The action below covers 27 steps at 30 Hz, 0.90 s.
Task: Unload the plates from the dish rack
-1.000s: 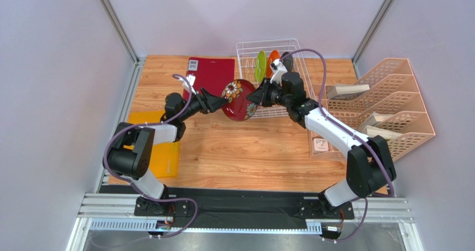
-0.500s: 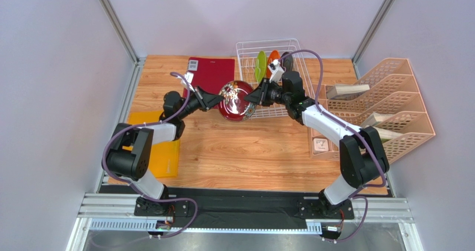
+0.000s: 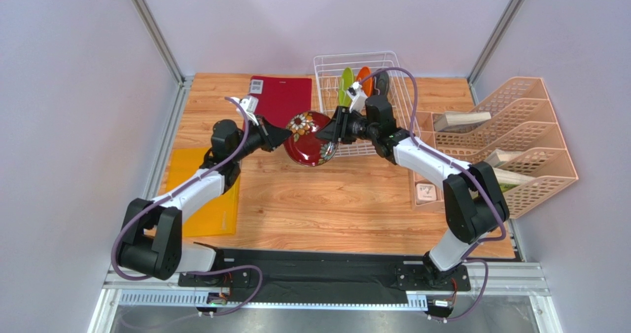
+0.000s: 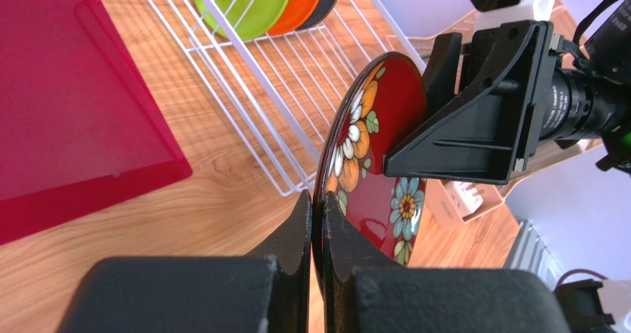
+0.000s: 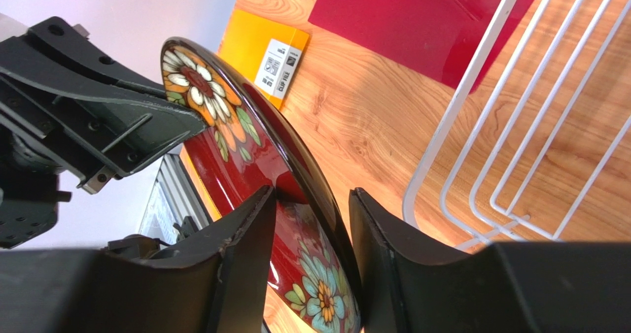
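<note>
The dark red flower plate (image 3: 307, 139) hangs face up above the table, left of the white wire dish rack (image 3: 385, 58). My left gripper (image 3: 285, 136) is shut on its left rim; in the left wrist view both fingers (image 4: 300, 222) pinch the plate (image 4: 381, 126). My right gripper (image 3: 329, 131) stands open, the plate's rim (image 5: 229, 133) loose between its spread fingers (image 5: 255, 222). Standing in the rack's slots are a lime green plate (image 3: 345, 87), an orange plate (image 3: 362, 80) and a dark plate (image 3: 382, 78).
A red mat (image 3: 280, 100) lies left of the rack, and a yellow mat (image 3: 211, 200) lies at the table's left edge. Peach lattice trays (image 3: 518, 141) holding papers stand at the right, a small box (image 3: 427, 192) in front of them.
My left gripper came in and shut on the red plate's left rim. The right gripper's fingers opened off the plate. The plate shifted a little to the left.
</note>
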{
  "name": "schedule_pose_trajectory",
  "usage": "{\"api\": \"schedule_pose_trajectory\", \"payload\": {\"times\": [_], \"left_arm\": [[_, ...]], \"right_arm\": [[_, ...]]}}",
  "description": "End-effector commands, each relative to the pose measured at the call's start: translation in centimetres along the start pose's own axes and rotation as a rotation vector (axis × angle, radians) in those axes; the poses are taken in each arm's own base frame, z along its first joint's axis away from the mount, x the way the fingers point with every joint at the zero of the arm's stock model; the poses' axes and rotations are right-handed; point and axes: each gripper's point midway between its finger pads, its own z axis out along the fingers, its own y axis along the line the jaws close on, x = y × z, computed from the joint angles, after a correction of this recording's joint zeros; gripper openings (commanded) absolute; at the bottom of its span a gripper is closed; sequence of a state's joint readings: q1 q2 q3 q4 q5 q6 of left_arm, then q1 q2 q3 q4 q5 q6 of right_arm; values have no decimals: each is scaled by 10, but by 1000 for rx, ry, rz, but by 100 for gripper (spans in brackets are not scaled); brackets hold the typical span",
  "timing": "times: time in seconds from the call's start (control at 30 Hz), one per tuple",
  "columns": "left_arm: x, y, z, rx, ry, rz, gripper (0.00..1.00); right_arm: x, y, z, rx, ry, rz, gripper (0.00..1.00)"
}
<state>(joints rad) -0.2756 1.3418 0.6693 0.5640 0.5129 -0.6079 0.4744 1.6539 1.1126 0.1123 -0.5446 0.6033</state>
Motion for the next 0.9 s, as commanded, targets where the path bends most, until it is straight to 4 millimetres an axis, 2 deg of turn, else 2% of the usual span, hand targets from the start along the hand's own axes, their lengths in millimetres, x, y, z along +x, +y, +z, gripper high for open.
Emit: {"api": "schedule_pose_trajectory", "payload": {"times": [0.0,0.3,0.5,0.63,0.7,0.87], "left_arm": [[-1,6,-3,-58,21,72,0],[-5,12,-10,-112,17,95,0],[-5,12,-17,-143,48,109,0],[-3,11,-26,-163,88,120,0],[6,13,-31,-178,116,110,0],[1,16,-49,-253,101,130,0]], "right_arm": [[-31,26,0,-52,-75,-72,47],[-33,3,-3,33,-82,-60,52],[-40,-12,-12,86,-105,-57,53],[-54,-20,-27,134,-143,-76,53],[-66,-20,-36,163,-173,-101,54],[-81,-30,-47,228,-203,-108,54]]}}
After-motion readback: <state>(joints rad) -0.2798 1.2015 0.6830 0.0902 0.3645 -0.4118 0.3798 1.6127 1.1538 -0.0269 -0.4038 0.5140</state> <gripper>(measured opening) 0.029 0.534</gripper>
